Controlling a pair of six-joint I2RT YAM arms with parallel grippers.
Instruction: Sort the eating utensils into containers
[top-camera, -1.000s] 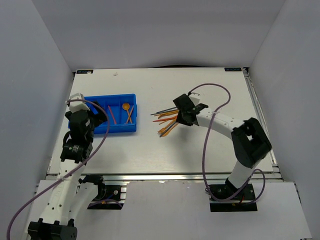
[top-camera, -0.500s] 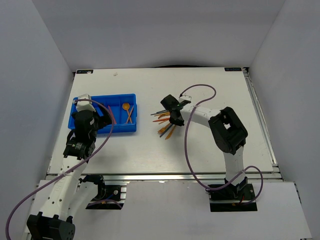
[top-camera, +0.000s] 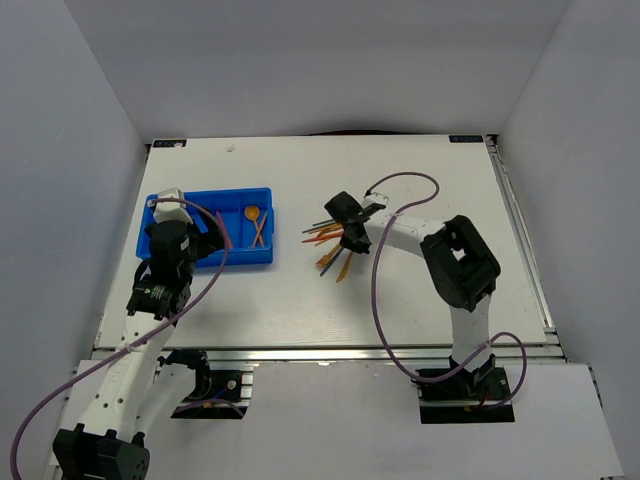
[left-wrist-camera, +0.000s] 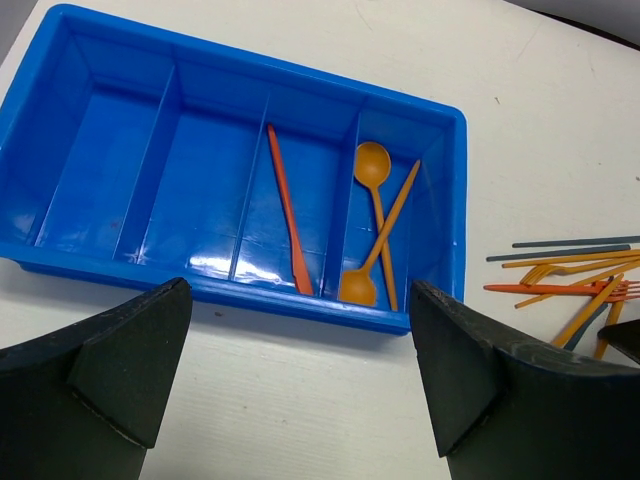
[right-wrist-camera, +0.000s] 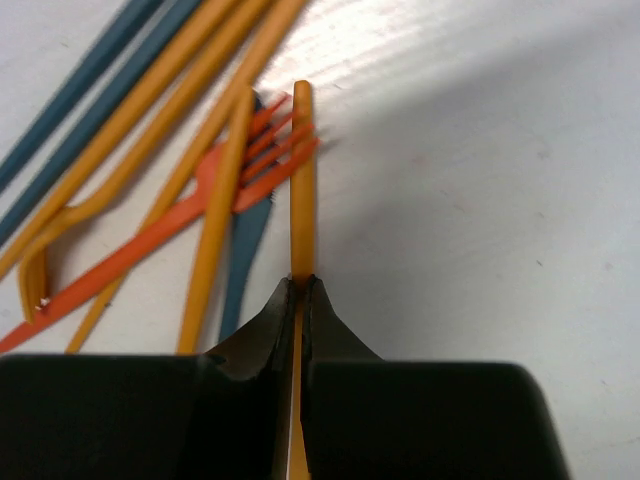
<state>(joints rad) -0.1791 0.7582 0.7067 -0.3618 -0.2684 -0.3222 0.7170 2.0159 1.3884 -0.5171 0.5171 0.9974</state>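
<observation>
Orange plastic, thin and glossy, is what the right claw (right-wrist-camera: 300, 288) has pinched: its jaws are closed tight on the middle of an orange stick (right-wrist-camera: 301, 170). The stick lies on the white table (right-wrist-camera: 480, 200) at the edge of the loose pile (top-camera: 330, 245), well apart from the blue tray (left-wrist-camera: 455, 170). The likely trouble is its neighbour. The tines of a red fork (right-wrist-camera: 250, 165) lie right against the stick, so a lift might snag the fork and drag it along or scatter the pile. So slim and slick a rod, held near its middle, could also swivel or slide out of the narrow grip. Its length might then catch a ridge of the tray when lowered. The utensils are flat, narrow strips; grey-blue sticks (right-wrist-camera: 90, 75) run straight, and one orange piece bends in a loop. The tray is shiny moulded plastic with rounded corners and long compartments. One holds a red stick (left-wrist-camera: 288, 210), and the next holds two orange spoons (left-wrist-camera: 375, 175) with small round bowls, lying crossed. The left claw (left-wrist-camera: 300, 380) hangs near the tray's edge, jaws wide apart and empty.
</observation>
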